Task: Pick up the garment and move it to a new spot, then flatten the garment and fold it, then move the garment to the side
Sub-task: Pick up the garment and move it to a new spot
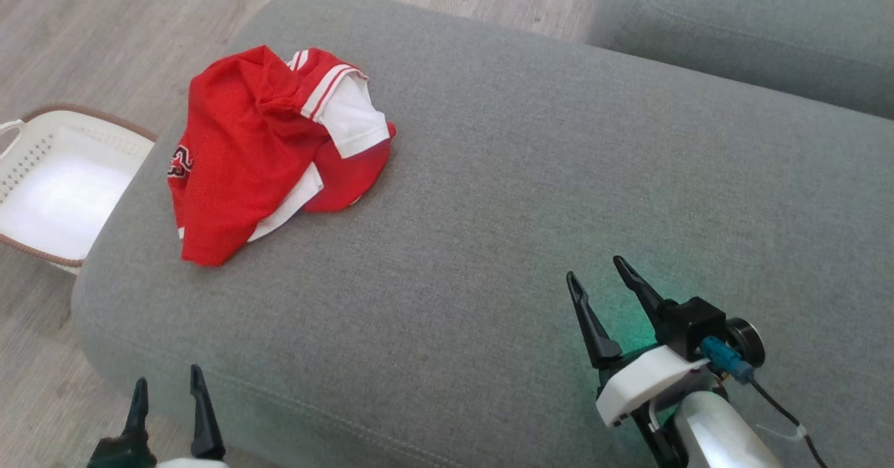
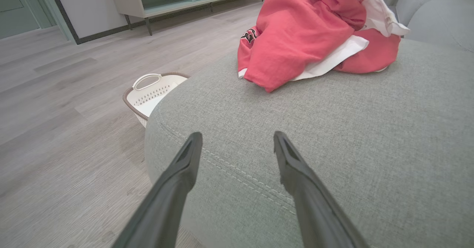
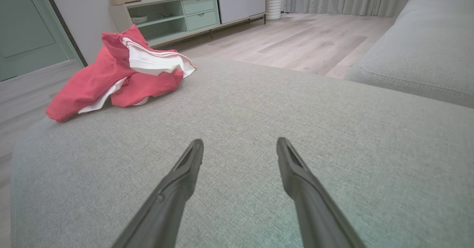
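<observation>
One garment (image 1: 272, 154), crumpled on the cushion (image 1: 503, 195) — well beyond left gripper (image 1: 168, 376) and right gripper (image 1: 595, 269), both spread wide, empty.

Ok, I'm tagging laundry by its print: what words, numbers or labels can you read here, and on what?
Jersey: a black, white-edged print at its left edge, probably digits, but it is folded over and partly hidden, so it cannot be read for sure.
Basket: no text to be seen.
Cushion: no text to be seen.
</observation>
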### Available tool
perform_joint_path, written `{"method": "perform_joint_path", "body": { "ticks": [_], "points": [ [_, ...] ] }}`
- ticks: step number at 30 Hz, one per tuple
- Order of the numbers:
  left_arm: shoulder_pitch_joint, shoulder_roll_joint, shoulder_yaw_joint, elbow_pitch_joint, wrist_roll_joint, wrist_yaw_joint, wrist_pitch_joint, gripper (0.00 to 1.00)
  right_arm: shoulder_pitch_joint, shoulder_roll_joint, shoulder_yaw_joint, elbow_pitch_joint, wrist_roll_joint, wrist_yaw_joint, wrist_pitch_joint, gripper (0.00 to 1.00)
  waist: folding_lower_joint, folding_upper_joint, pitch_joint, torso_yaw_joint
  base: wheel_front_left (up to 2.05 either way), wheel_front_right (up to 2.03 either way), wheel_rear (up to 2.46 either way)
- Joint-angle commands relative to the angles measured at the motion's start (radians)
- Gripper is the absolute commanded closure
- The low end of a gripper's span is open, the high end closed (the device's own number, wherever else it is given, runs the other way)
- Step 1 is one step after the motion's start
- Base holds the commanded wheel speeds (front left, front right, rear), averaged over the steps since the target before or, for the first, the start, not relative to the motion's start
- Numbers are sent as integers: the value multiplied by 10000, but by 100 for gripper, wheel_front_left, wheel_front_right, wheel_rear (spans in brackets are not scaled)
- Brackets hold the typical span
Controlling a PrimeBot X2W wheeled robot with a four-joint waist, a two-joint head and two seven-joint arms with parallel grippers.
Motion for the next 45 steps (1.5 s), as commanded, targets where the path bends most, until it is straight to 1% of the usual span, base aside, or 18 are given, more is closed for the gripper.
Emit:
{"method": "perform_joint_path", "body": {
  "ticks": [1, 4, 8, 10, 13, 14, 15, 16, 20, 23, 25, 29, 32, 38, 39, 40, 41, 45],
  "points": [
    [-382, 44, 292, -207, -96, -35, -109, 0, -372, -14, 225, -232, -48, -7, -138, 0, -1, 0, 101, -43, 0, 0, 0],
    [-738, 44, 303, -271, -276, -152, -109, 0, -437, -17, 148, -220, -87, -7, -138, 0, -1, 0, 303, -167, 0, 0, 0],
    [-1691, 195, 616, -382, -263, -496, -109, 0, -630, -152, 230, -354, -125, -7, -138, 0, -1, 0, 839, -419, 0, 0, 0],
    [-2600, 592, 757, -495, -187, -737, -109, 0, -893, -327, 280, -555, -150, -7, -138, 0, -1, 0, 1308, -641, 0, 0, 0],
    [-3568, 1163, 927, -256, -288, -914, -109, 0, -1159, -468, 406, -784, -181, -7, -138, 0, -1, 0, 1776, -916, 0, 0, 0],
    [-3568, 1163, 927, -256, -288, -914, -109, 0, -1159, -468, 406, -784, -181, -7, -138, 0, -1, 0, 1776, -916, 0, 0, 0],
    [-3931, 1419, 975, -132, -304, -958, -109, 0, -1257, -521, 468, -852, -201, -7, -138, 0, -1, 0, 1938, -1017, 0, 0, 0],
    [-4619, 1832, 939, 184, -338, -1041, -109, 0, -1436, -600, 498, -946, -238, -7, -138, 0, -1, 0, 2225, -1209, 0, 0, 0],
    [-5892, 2434, 568, 903, -501, -1154, -68, 0, -1708, -727, 520, -1168, -253, -7, -138, 0, -1, 0, 2757, -1560, 0, 0, 0],
    [-6831, 2896, 335, 1632, -950, -1195, 153, 0, -1865, -809, 529, -1301, -268, -7, -138, 0, -1, 0, 3132, -1825, 0, 0, 0],
    [-7366, 3165, -143, 2046, -1395, -1202, 319, 0, -1972, -833, 550, -1384, -263, -7, -138, 0, -1, 0, 3343, -2017, 0, 0, 0],
    [-7998, 3662, -668, 2836, -1885, -1206, 907, 0, -2129, -846, 597, -1454, -234, -7, -138, 0, -1, 0, 3662, -2384, 0, 0, 0],
    [-8282, 3914, -648, 3759, -2079, -1205, 1461, 0, -2218, -775, 577, -1489, -232, -7, -138, 0, -1, 0, 3804, -2695, 0, 0, 0],
    [-8565, 4100, -475, 5416, -2287, -829, 2168, 0, -2233, -673, 456, -1533, -202, -7, -138, 0, -1, 0, 3879, -3101, 0, 0, 0],
    [-8593, 4099, -431, 5630, -2337, -738, 2259, 25, -2216, -658, 428, -1531, -185, -7, -138, 0, -1, 0, 3859, -3142, 0, 0, 0],
    [-8627, 4072, -351, 5839, -2448, -702, 2370, 57, -2201, -643, 420, -1526, -172, -7, -138, 0, -1, 0, 3838, -3172, 0, 0, 0],
    [-8644, 4067, -361, 6014, -2472, -702, 2478, 100, -2187, -629, 414, -1522, -165, -7, -138, 0, -1, 0, 3815, -3192, 0, 0, 0],
    [-8810, 4094, -483, 6374, -2500, -812, 2585, 100, -2174, -538, 393, -1491, -90, -7, -138, 0, -1, 0, 3747, -3247, 0, 0, 0]
  ]
}}
